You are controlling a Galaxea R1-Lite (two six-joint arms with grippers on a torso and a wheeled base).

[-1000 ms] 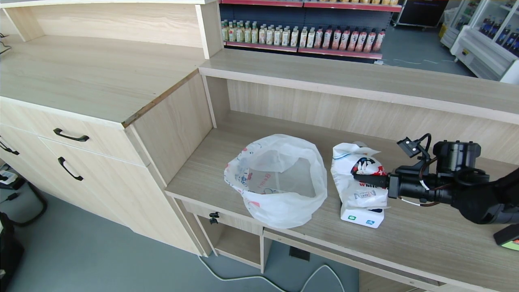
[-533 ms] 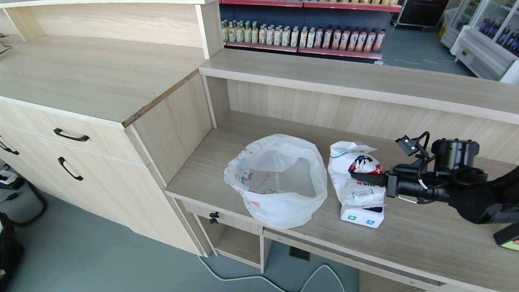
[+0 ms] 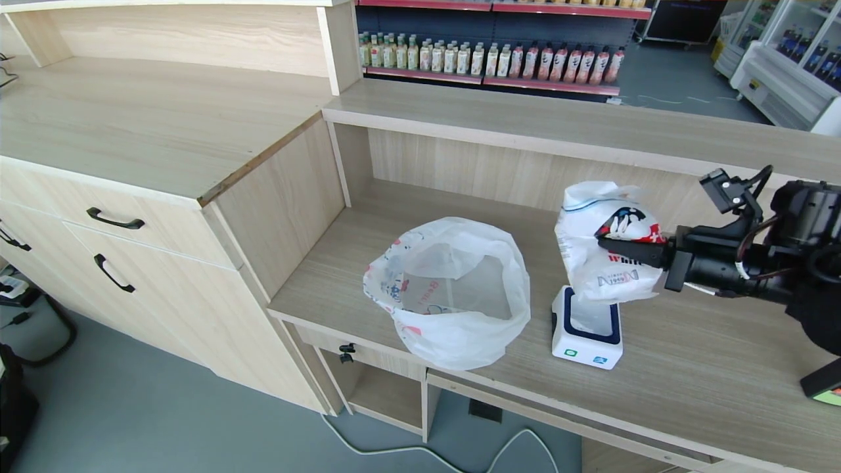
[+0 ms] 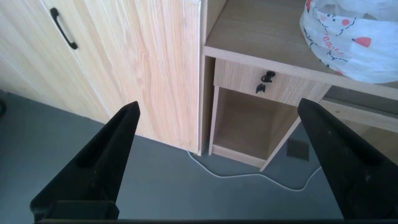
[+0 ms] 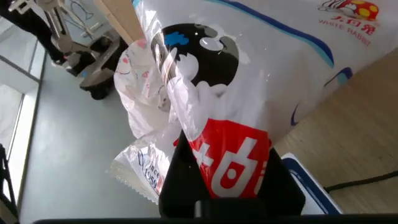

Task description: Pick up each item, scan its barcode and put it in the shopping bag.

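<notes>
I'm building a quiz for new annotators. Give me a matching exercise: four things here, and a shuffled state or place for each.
1 snack packet
2 shopping bag
3 scanner
4 left gripper

A open, holding nothing
B clamped in the right gripper, off the counter
C mouth open, on the counter
D white box on the counter

Pairs: 1-B, 2-C, 3-D, 4-A

The head camera looks down on the tabletop from above, the left wrist camera faces its front edge, and both see the shopping bag.
</notes>
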